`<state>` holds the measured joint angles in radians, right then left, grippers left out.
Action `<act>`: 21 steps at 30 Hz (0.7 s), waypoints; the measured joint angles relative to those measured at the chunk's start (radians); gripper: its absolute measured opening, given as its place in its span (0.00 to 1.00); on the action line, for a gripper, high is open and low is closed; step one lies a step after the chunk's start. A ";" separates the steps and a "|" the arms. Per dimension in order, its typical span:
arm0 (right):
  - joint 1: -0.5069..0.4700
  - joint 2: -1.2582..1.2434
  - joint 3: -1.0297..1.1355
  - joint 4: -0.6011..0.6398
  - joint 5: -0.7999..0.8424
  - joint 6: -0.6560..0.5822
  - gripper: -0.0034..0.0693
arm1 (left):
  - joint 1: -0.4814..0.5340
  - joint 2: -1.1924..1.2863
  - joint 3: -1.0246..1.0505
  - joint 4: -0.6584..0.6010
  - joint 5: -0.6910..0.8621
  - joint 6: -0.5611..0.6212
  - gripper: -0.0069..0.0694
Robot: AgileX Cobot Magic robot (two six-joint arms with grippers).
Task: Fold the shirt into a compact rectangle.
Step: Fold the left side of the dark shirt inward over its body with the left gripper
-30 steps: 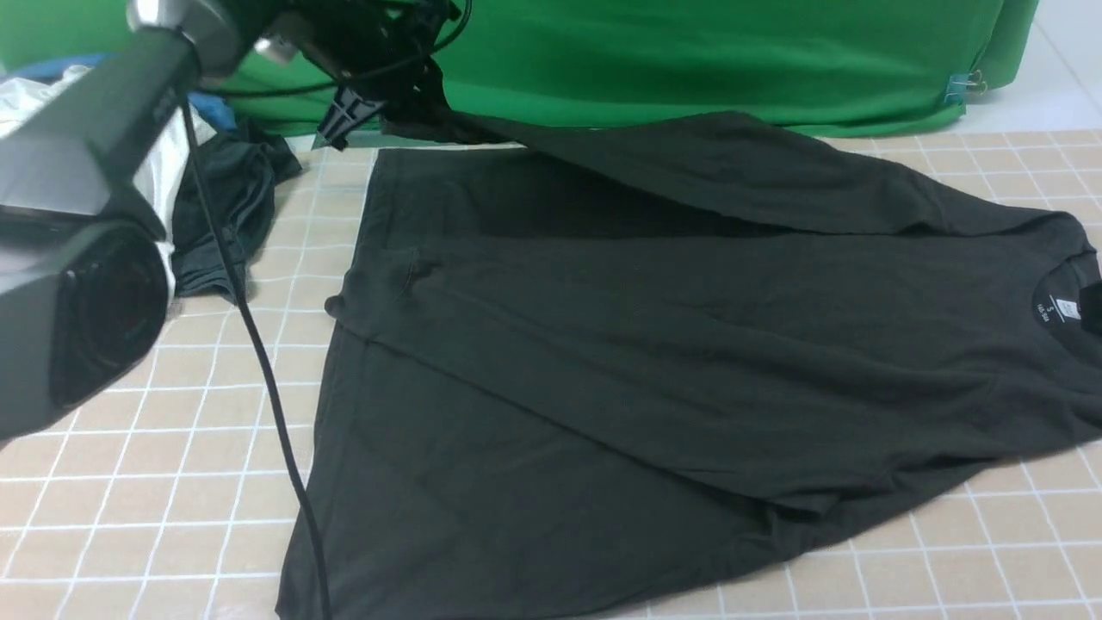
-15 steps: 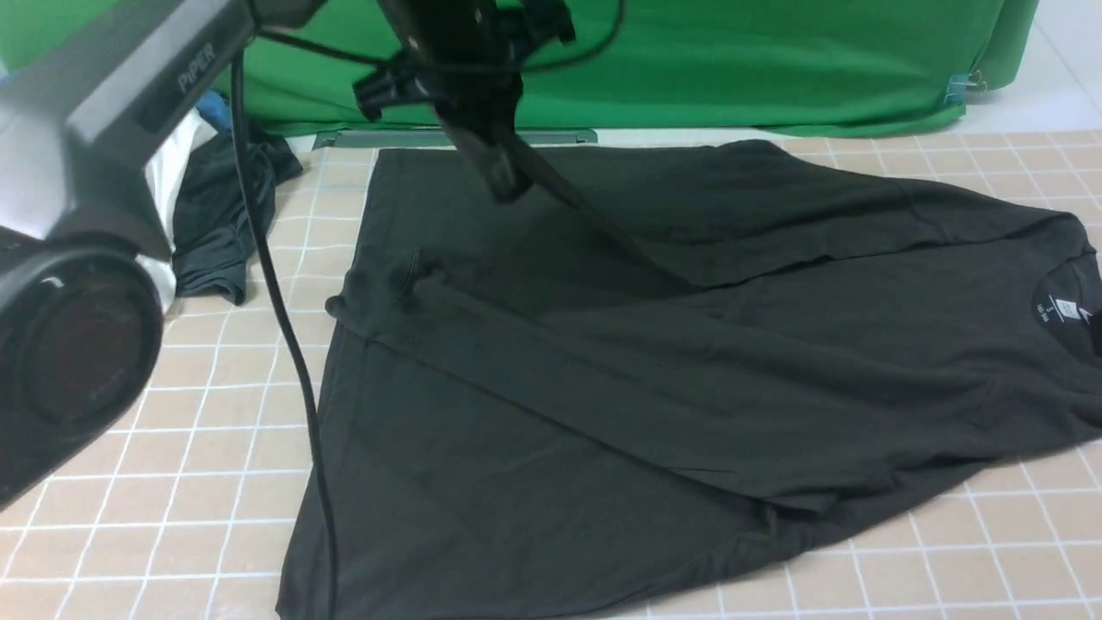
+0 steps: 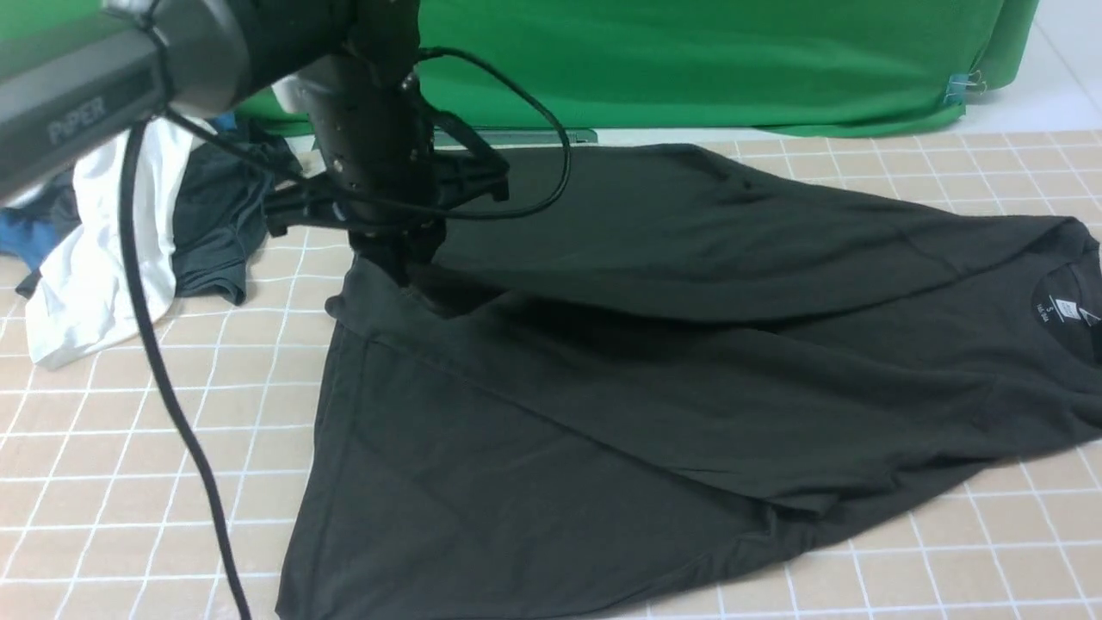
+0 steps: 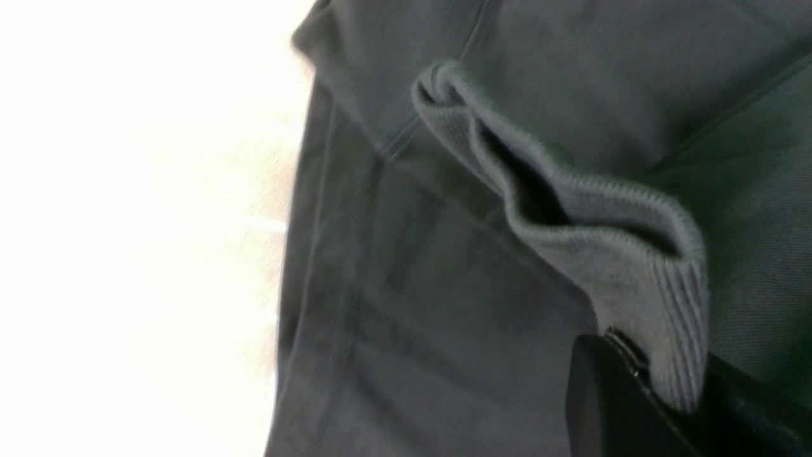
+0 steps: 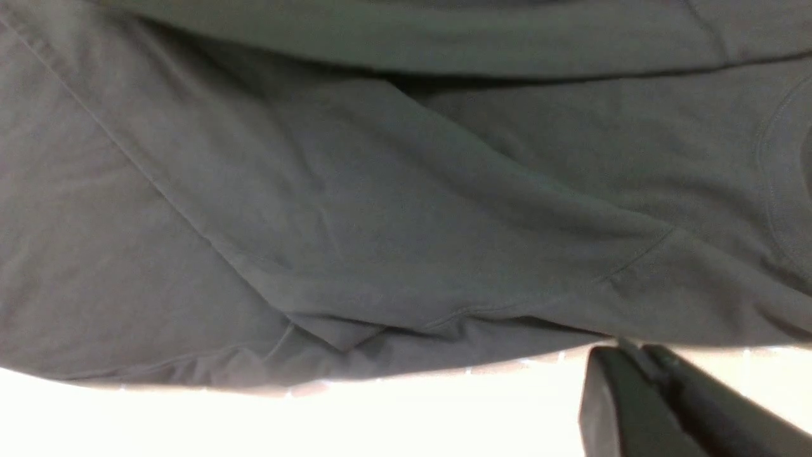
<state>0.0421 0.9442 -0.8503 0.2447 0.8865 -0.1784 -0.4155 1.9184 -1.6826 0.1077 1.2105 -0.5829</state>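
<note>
Shows left gripper [image 3: 403,265] at ten o'clock in the front view, clenched on a ribbed edge of the black shirt [image 3: 654,379] and holding that edge raised off the layer beneath. Shows right gripper [image 5: 625,355] only in its wrist view, jaws pressed together, tip at the shirt's border; cannot tell whether cloth sits between them. Finds the shirt spread over the tiled table [image 3: 129,448] from centre to three o'clock, white neck label [image 3: 1066,308] at three. Places a dark grey garment [image 3: 215,224] and a white garment [image 3: 95,284] at nine o'clock of the left gripper, green cloth [image 3: 706,60] at twelve.
</note>
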 joint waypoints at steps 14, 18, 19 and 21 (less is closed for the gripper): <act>0.000 0.000 0.000 -0.001 0.004 0.000 0.09 | 0.002 0.023 0.125 -0.057 -0.003 0.005 0.24; 0.000 0.000 0.000 -0.001 0.010 0.000 0.10 | 0.005 0.020 0.127 -0.155 0.000 0.040 0.43; 0.000 0.000 0.000 -0.001 0.011 0.001 0.10 | 0.005 0.018 0.127 -0.174 0.000 0.055 0.46; 0.000 0.000 0.000 -0.001 0.017 0.001 0.10 | 0.005 0.002 0.129 -0.230 0.000 0.087 0.58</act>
<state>0.0421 0.9442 -0.8503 0.2439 0.9033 -0.1775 -0.4105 1.9208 -1.5539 -0.1225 1.2100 -0.4961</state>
